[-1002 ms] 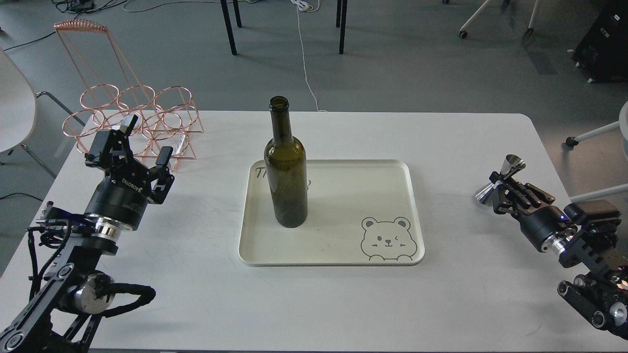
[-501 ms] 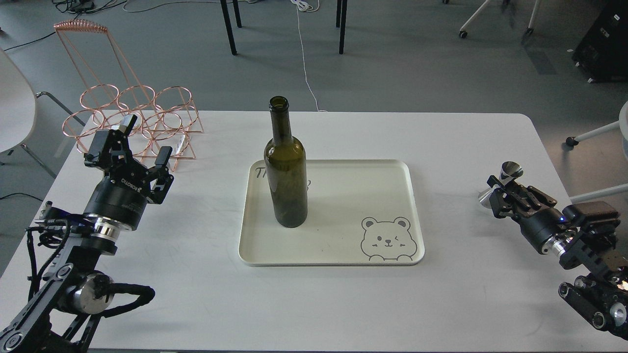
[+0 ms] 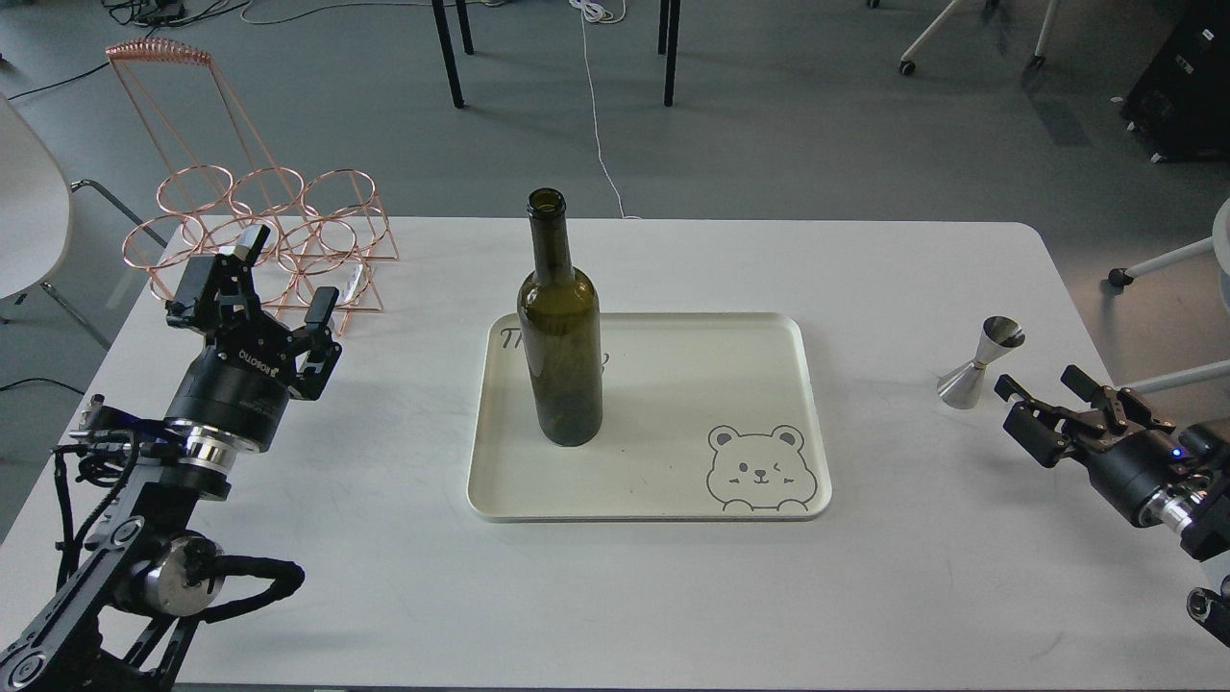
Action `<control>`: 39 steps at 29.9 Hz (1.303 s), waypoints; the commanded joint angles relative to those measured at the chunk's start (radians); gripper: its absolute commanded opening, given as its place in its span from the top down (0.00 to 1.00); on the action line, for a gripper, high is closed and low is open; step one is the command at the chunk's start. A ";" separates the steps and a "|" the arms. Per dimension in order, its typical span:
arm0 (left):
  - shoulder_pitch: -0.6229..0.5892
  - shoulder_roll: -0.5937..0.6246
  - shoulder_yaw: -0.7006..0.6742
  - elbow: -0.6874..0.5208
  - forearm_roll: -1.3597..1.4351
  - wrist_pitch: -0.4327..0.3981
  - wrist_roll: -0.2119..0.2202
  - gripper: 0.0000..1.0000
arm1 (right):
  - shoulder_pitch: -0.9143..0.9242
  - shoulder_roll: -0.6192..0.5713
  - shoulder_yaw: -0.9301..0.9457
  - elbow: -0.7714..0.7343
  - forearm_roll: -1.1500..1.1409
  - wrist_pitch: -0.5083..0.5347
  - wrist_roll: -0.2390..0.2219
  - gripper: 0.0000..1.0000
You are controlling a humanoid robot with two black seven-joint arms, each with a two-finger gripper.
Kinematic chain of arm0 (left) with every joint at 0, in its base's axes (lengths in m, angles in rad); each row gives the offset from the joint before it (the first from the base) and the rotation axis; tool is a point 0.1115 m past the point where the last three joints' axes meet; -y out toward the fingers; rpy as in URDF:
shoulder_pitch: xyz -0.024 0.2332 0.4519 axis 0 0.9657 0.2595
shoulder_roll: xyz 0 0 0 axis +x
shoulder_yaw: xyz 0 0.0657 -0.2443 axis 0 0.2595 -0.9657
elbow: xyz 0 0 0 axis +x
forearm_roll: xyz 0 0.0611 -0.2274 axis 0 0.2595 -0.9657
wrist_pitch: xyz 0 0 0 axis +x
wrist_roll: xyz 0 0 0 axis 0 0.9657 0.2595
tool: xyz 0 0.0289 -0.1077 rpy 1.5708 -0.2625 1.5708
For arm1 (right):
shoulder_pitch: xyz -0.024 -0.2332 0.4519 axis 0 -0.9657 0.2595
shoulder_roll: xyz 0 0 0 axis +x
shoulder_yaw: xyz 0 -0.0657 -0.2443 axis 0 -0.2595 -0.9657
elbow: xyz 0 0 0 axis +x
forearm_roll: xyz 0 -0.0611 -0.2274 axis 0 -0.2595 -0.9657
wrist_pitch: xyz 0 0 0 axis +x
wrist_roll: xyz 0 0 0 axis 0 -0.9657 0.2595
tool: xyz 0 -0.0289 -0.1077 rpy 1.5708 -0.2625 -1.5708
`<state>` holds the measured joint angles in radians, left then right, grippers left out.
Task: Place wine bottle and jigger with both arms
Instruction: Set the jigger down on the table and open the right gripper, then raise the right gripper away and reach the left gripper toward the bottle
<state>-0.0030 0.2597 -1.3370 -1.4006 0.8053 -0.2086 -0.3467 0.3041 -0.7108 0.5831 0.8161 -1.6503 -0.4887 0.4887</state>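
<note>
The wine bottle (image 3: 561,336), dark olive-green and unlabelled, stands upright on the left part of the cream tray (image 3: 769,346). The steel jigger (image 3: 980,363) stands upright on the white table, right of the tray. My right gripper (image 3: 1043,383) is open and empty, a little to the right of and nearer than the jigger, apart from it. My left gripper (image 3: 283,279) is open and empty at the table's left, in front of the wire rack, well left of the bottle.
A copper wire bottle rack (image 3: 259,231) stands at the table's back left corner. The tray has a bear drawing (image 3: 759,468) at its front right. White table (image 3: 673,596) edges lie close to both arms. Chairs and table legs stand on the floor beyond.
My right gripper lowered the jigger onto the table, opened, and drew back toward the right. The jigger now stands free. The left arm and bottle have not moved.
</note>
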 commanded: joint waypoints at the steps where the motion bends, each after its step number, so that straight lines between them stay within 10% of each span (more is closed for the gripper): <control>1: 0.000 -0.002 0.001 0.000 0.000 0.000 0.000 0.02 | -0.031 -0.084 -0.074 0.092 0.093 0.000 0.000 0.11; 13: 0.012 0.001 -0.001 -0.029 0.000 0.000 0.000 0.02 | 0.118 -0.375 -0.247 0.764 0.644 0.000 0.000 0.09; 16: 0.012 0.001 -0.001 -0.031 0.000 0.000 0.000 0.02 | 0.199 -0.386 -0.221 0.825 0.785 0.138 0.000 0.07; 24: 0.012 0.026 -0.001 -0.032 0.003 0.002 -0.031 0.02 | 0.403 -0.224 -0.180 0.753 1.303 0.469 0.000 0.06; 30: 0.031 0.095 0.001 -0.073 0.104 0.000 -0.142 0.02 | 0.422 -0.018 -0.180 0.539 1.593 0.604 0.000 0.04; 39: 0.046 0.265 0.015 -0.259 0.545 -0.021 -0.142 0.02 | 0.357 0.134 -0.183 0.276 1.629 0.822 -0.019 0.02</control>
<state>0.0546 0.4612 -1.3259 -1.6092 1.1564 -0.2183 -0.4886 0.6814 -0.6006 0.4049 1.1237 -0.0113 0.3010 0.4684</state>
